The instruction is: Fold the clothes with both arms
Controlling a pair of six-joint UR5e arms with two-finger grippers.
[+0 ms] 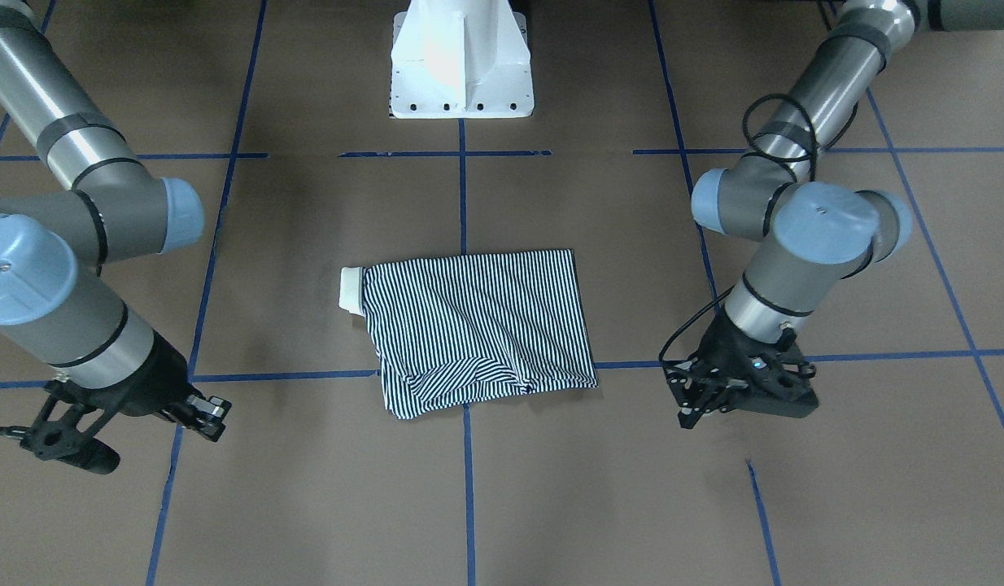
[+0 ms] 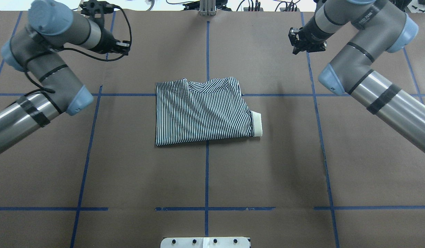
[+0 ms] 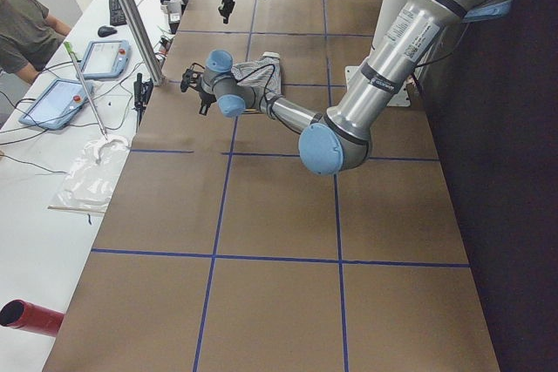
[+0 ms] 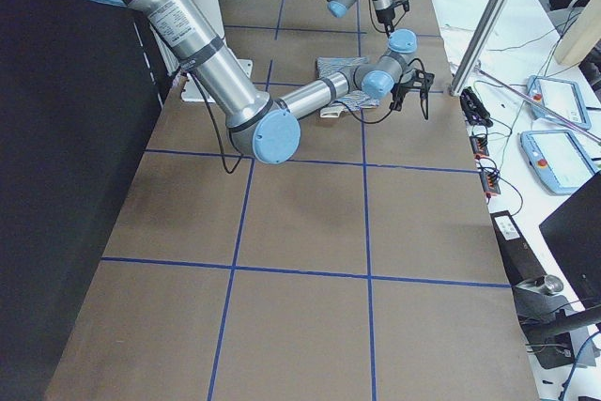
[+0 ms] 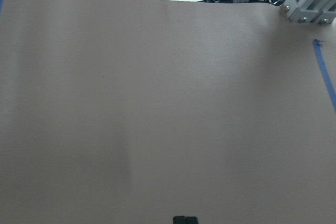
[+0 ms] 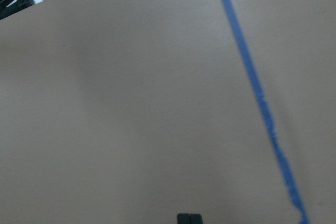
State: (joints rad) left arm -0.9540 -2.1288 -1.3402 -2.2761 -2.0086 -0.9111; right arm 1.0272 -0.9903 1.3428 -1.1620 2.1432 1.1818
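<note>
The folded striped polo shirt (image 2: pixel 202 112) lies flat at the centre of the brown tabletop (image 2: pixel 267 165). Its cream collar (image 2: pixel 256 124) points toward the robot's right. The shirt straddles a blue tape grid line (image 2: pixel 206 179). The left tool (image 5: pixel 185 220) and right tool (image 6: pixel 189 219) are both clenched on nothing, well apart from the shirt. A white side bench (image 3: pixel 52 154) carries a control pendant (image 3: pixel 105 58).

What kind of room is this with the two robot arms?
Most likely a robot testing lab. A left arm and a right arm reach over a table gridded with blue tape, a folded striped shirt lies on it, and control tablets sit on a side bench.
</note>
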